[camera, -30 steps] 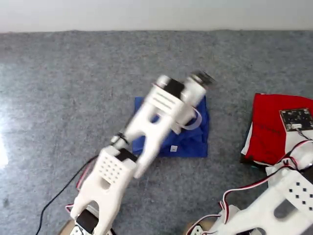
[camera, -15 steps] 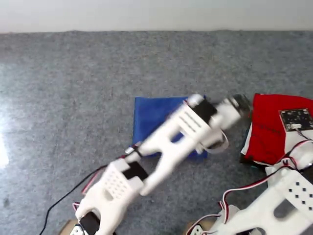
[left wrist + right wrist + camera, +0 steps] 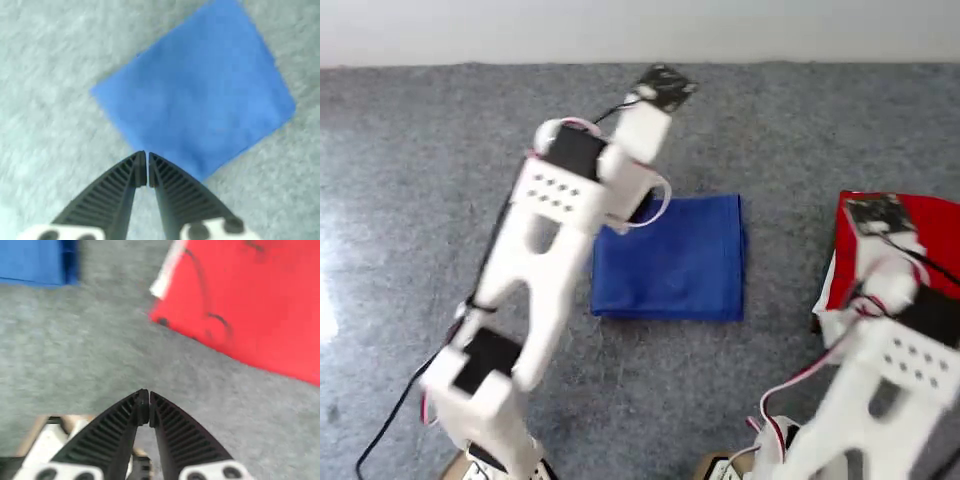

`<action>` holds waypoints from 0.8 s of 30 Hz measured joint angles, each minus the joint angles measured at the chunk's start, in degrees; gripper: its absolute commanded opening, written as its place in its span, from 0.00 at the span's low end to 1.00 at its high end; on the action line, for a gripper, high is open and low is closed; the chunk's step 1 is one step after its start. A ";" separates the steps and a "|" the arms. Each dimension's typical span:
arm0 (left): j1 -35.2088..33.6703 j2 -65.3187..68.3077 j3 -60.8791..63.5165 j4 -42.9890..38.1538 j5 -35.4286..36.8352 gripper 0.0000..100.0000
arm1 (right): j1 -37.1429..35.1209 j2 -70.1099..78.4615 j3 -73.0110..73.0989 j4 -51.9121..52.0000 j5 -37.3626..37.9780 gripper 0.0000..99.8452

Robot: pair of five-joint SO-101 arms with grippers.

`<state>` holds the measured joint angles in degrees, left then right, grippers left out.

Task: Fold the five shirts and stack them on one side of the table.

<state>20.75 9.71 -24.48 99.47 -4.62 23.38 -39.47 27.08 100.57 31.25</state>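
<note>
Left arm has swung back to eleven o'clock of the folded blue cotton shirt [image 3: 670, 258], lying mid-table; we see the left gripper [image 3: 143, 167] pinched shut, empty. Right gripper [image 3: 144, 407] likewise, near the folded red shirt [image 3: 260, 305] at three o'clock. We'd grip blue's edge low, carry it flat. Count: one blue, one red, one white edge [image 3: 161, 282] beneath.

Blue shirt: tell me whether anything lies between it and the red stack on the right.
Nothing visible does. Only bare grey table lies between the blue shirt and the red stack.
</note>
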 measured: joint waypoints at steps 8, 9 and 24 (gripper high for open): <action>-15.03 -26.46 20.75 0.09 -0.53 0.01 | -15.82 15.65 0.00 -7.21 -12.13 0.20; -17.49 -29.27 22.42 0.09 -1.41 0.01 | -17.14 17.23 0.00 -8.88 -13.27 0.23; -45.27 -42.81 29.45 0.35 -11.25 0.01 | -32.62 33.67 -3.08 -34.02 -24.35 0.27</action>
<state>-24.53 -33.10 4.97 99.82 -15.87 -9.23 -5.80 24.00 66.55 6.90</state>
